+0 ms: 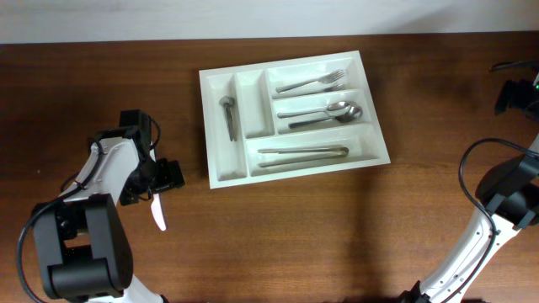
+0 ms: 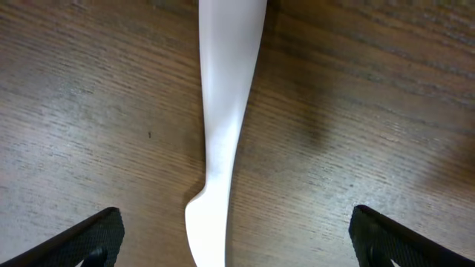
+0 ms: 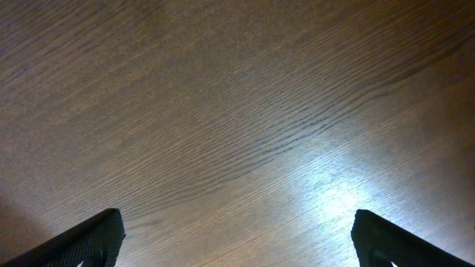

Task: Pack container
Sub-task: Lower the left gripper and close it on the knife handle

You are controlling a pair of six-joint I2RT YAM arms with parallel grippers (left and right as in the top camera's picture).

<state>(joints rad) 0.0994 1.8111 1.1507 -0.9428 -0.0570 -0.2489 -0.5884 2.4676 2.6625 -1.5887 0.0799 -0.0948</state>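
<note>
The white container [image 1: 221,171] lies at the table's middle back. It holds a fork [image 1: 312,82], spoons [image 1: 324,114], long metal pieces [image 1: 303,152] and a small metal utensil [image 1: 228,116] in the leftmost narrow compartment. A white plastic utensil [image 1: 157,215] lies on the table left of the tray. It also shows in the left wrist view [image 2: 223,111]. My left gripper [image 1: 166,181] [image 2: 236,245] is open and hovers right over it, one finger on either side, not touching. My right gripper [image 3: 237,245] is open and empty over bare wood.
The second narrow compartment [image 1: 251,105] of the tray has nothing in it. The right arm [image 1: 505,202] stands at the table's far right edge, well away from the tray. Dark wood table [image 1: 337,236] lies all around.
</note>
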